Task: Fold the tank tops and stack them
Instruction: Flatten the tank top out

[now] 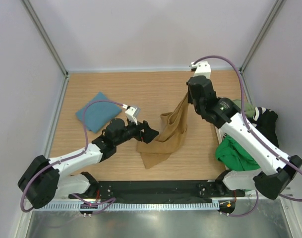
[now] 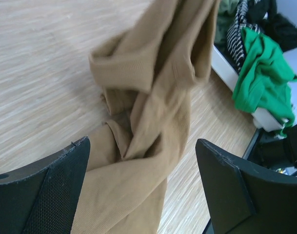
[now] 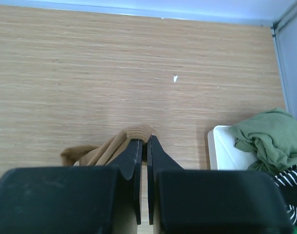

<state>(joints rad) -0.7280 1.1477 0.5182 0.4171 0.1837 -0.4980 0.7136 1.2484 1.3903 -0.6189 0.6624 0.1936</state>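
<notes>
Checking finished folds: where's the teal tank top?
In the top view, the teal tank top lies folded on the table, left of the left gripper.

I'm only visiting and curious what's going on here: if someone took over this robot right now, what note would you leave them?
Right gripper: shut on an edge of the tan tank top, holding it up so its lower part rests on the table.
Left gripper: open, with the hanging cloth just ahead of its fingers, not gripping it.
Done: the teal tank top lies folded at the table's far left.
Left: fold the tan one and stack it on the teal, then do the green top, olive top and black top heaped at the right.
</notes>
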